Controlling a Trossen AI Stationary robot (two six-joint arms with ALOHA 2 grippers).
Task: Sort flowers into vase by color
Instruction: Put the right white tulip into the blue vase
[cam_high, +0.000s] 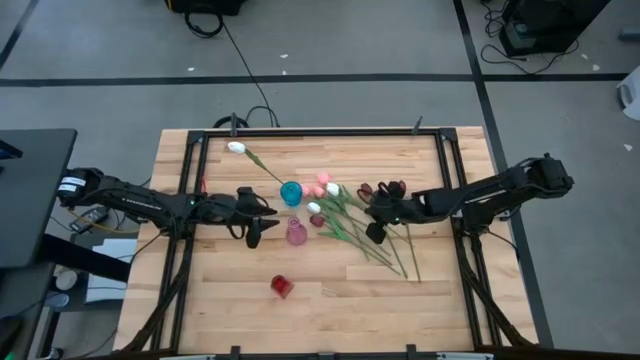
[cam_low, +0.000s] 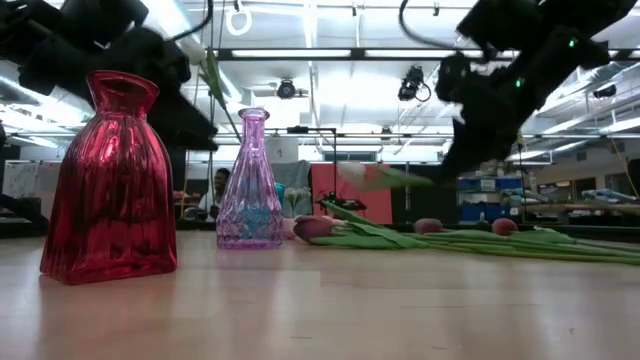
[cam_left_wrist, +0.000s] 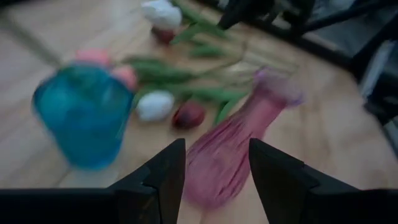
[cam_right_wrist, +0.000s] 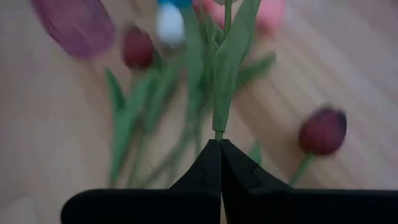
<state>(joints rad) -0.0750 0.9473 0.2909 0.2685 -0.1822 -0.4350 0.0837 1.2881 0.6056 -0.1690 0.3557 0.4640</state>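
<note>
Risk first: right gripper (cam_right_wrist: 221, 146) has its jaws pinched together partway along one green stem (cam_right_wrist: 222, 93), so the hold looks slim. A lift or swing could let the stem pivot or slip out, and its leaves may drag neighbouring stems in the flower pile (cam_high: 350, 215) along. The long, limp stem could also miss a narrow vase neck.

The held stem runs straight out from the fingertips, toward the pile; its head colour is not clear. A dark maroon tulip (cam_right_wrist: 322, 130) lies just beside it, untouched.

Left gripper (cam_left_wrist: 214, 168) hovers with jaws apart, the pink vase (cam_left_wrist: 233, 146) lying ahead between them, not gripped. Blue vase (cam_high: 291, 191) stands near; red vase (cam_high: 281, 286) well apart; a white tulip (cam_high: 237, 148) leans in the blue vase.
</note>
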